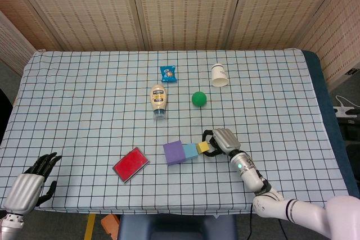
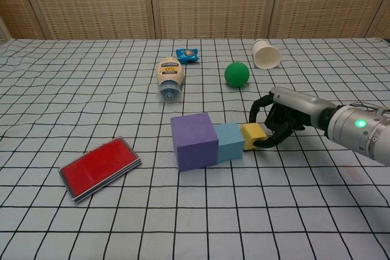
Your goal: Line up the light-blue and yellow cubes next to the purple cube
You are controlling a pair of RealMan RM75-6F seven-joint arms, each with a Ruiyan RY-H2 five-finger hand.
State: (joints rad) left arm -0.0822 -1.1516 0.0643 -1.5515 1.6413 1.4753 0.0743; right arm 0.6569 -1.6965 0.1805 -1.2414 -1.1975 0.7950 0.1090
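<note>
Step in hand, by my reading: seat yellow cube [image 2: 253,135] flush against light-blue cube [image 2: 228,141], faces square, then let go gently without nudging row. Purple cube [image 2: 194,140], light-blue cube, yellow cube sit in row near table's front middle, touching. Right hand [image 2: 281,121] curls around yellow cube from its right, fingers clamped on it. Left hand [image 1: 29,186] rests at table's near left corner, fingers apart, holding nothing.

Big matte purple cube [image 2: 194,140] sits flat on the checked cloth; the smaller light-blue cube [image 2: 230,142] is pressed against its right side, and the little yellow cube [image 2: 251,136] touches the blue one, completing the row.
</note>
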